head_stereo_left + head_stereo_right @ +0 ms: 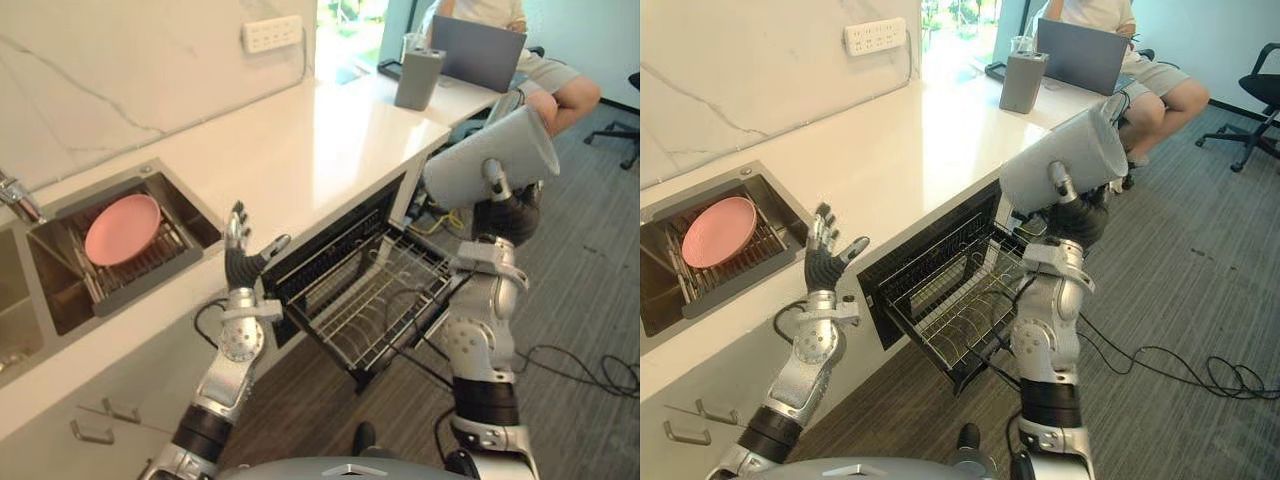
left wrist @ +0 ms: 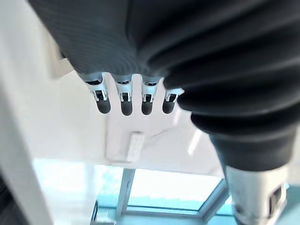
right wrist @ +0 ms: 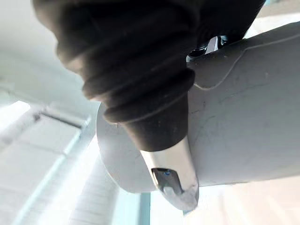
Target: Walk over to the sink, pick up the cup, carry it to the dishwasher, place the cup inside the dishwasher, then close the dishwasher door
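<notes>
Fingers of the right hand (image 1: pixel 507 214) clamp one grey cup (image 1: pixel 485 160) above one dishwasher rack (image 1: pixel 385 300); the left hand (image 1: pixel 240 262) holds its fingers apart; one pink plate (image 1: pixel 122 228) lies at left.

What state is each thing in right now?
cup, tipped sideways, held aloft
right hand, shut on the cup
left hand, open, holding nothing
dishwasher rack, pulled out, empty
pink plate, lying on the wire drainer in the sink
laptop, open

White counter (image 1: pixel 300 150), inset sink (image 1: pixel 190 218), grey canister (image 1: pixel 419 78) (far end), laptop (image 1: pixel 478 52)
</notes>
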